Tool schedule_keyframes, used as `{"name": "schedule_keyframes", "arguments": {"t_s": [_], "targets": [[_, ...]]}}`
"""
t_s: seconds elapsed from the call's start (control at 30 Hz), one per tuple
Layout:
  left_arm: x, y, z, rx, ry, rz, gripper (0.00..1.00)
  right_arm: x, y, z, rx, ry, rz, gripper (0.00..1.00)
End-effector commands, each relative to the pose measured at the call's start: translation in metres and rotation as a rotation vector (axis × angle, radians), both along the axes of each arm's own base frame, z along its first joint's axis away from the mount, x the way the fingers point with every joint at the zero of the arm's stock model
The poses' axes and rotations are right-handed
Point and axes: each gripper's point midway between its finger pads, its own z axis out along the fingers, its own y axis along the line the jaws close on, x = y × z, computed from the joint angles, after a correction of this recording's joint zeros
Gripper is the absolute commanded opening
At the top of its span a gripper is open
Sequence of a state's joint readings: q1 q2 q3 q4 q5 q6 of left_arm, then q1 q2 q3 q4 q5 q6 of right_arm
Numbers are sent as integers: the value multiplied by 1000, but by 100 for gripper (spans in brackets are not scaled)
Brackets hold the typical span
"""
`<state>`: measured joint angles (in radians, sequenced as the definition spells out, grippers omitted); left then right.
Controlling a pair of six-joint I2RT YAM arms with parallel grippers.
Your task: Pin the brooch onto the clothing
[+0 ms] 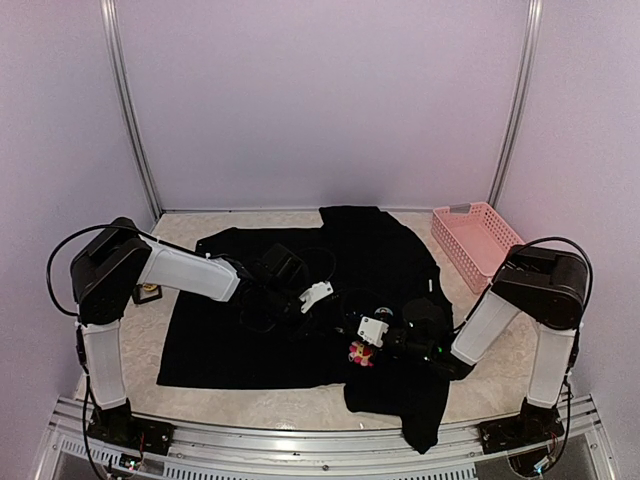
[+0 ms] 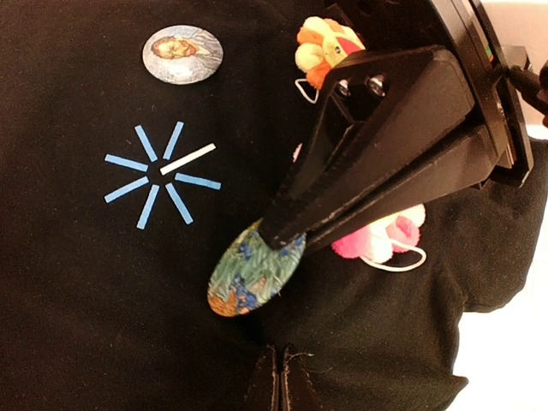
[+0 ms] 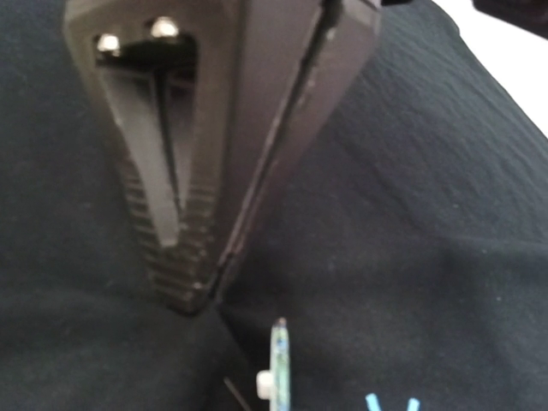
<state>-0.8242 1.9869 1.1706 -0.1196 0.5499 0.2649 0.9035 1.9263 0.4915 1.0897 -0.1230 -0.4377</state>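
Two claws meet over the black shirt (image 1: 215, 345), which lies spread on the table (image 1: 260, 402). The right claw is closed on the edge of an oval, flower-painted brooch (image 2: 253, 276), held near the light-blue star mark (image 2: 161, 175). The left claw is closed, its tip touching the shirt just beside the brooch.

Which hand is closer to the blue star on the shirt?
Right. The right hand, gripping the brooch, has its tips just beside the star. The left hand, shut, rests on the shirt farther off, beyond the brooch.
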Motion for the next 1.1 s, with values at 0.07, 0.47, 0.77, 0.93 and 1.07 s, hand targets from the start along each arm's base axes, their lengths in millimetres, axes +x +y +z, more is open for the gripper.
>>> {"name": "schedule_keyframes", "arguments": {"t_s": [0.07,0.47,0.77,0.93,1.07], "targets": [[0,-8,33,-73,-17,-17,0,1,6,2,-18,-62,-5,0],[0,-6,27,-60,-16,-10,0,-26,17,13,75,15,83,0],[1,-4,22,-47,-19,-2,0,-37,20,26,229,155,119,0],[-3,-3,21,-41,-14,-14,5,-35,21,34,280,180,113,0],[-4,0,24,-41,-29,-17,15,-32,21,37,301,197,115,0]]}}
